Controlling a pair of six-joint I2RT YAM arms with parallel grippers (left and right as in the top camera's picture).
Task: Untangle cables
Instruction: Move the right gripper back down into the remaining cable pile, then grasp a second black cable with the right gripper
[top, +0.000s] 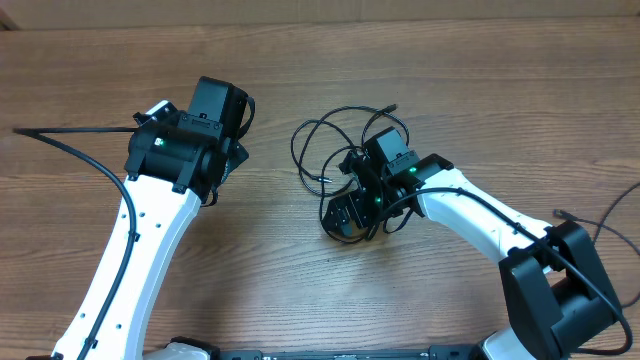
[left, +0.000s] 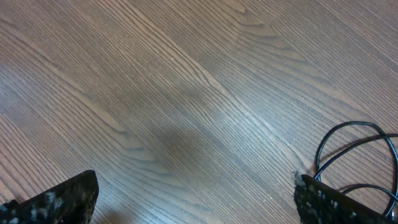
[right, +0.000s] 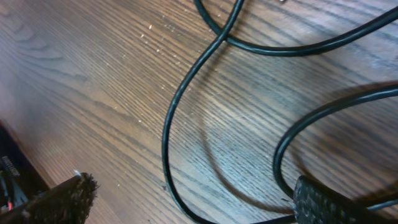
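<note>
1. Several thin black cables (top: 335, 150) lie in overlapping loops at the middle of the bench (top: 300, 290).
2. Over them the right fingers (right: 336, 202) hover, spread wide and grasping nothing. The step looks like choosing a strand; next they must close on one loop.
3. Nearby, the left fingers (left: 56, 202) are likewise released and empty.
4. Only the right wrist view shows strands crossing between the fingers; overhead, the arm hides this.

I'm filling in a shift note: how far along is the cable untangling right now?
Done: nothing visible; one cable lies apart at the right edge, the rest in one pile of crossing loops. In hand: the right gripper is open, low over one of them, gripping nothing; the left gripper is open above the table beside the pile. Left: grasping the cables and pulling them all apart.
</note>
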